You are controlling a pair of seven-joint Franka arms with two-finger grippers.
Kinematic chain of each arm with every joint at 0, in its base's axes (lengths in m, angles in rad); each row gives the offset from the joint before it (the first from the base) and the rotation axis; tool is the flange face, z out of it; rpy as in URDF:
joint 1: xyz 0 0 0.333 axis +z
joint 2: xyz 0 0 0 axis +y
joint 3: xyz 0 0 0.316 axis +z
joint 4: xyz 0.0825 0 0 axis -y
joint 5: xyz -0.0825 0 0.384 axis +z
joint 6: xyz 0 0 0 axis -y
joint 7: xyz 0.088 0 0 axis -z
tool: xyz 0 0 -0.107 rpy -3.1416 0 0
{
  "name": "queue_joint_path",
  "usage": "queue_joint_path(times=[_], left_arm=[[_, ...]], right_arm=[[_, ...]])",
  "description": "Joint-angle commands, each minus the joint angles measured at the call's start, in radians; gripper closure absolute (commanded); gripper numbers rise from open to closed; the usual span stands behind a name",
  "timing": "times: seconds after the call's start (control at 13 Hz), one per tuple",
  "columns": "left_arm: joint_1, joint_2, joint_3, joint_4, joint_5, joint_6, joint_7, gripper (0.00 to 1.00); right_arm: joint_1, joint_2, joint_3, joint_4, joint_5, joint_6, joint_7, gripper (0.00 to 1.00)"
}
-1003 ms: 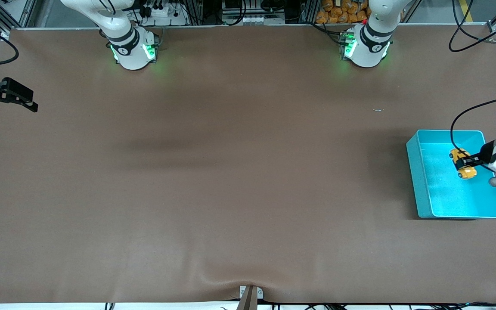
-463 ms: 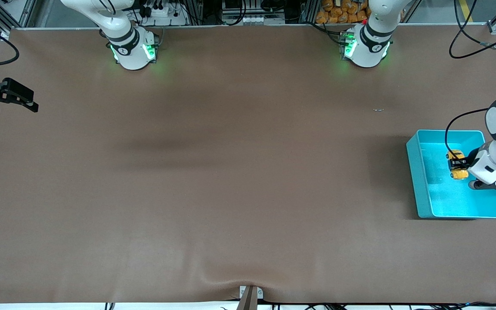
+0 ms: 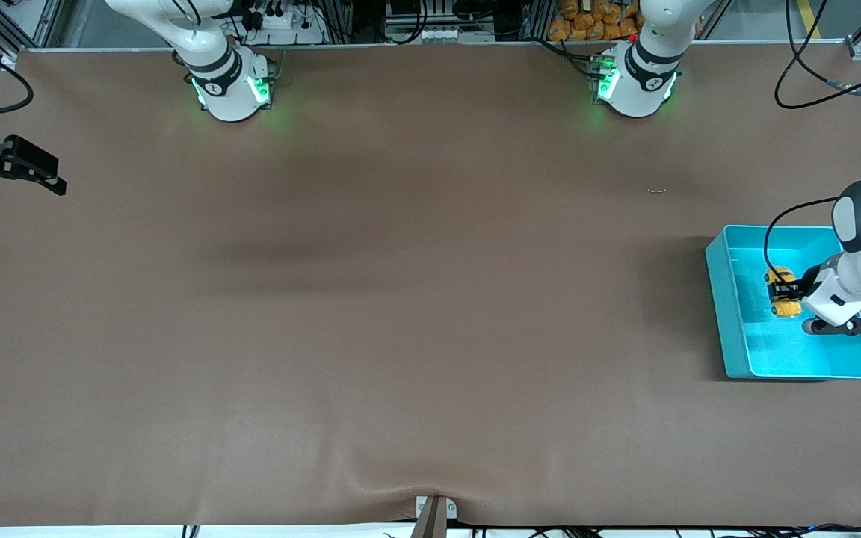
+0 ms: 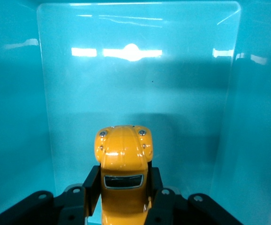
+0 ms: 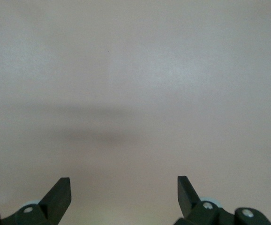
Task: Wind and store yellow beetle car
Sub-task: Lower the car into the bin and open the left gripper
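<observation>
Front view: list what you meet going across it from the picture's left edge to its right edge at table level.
Right end effector, open, waiting over the table's right-arm end → bare brown table → turquoise bin's wall → yellow beetle car over the bin's floor → left end effector shut on it.
</observation>
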Motion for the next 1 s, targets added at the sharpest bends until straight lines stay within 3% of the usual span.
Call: queue_joint_path(times=[0.0, 0.93], left_arm=[[0.019, 0.03, -0.006, 0.02, 0.064, 0.026, 0.023, 1.0], [0.041, 0.084, -0.004, 0.02, 0.109, 0.08, 0.037, 1.0]], right_arm=[[0.012, -0.015, -0.007, -0.011, -0.007, 0.006, 0.009, 0.0], [0.01, -0.009, -0.007, -0.011, -0.007, 0.007, 0.006, 0.0]])
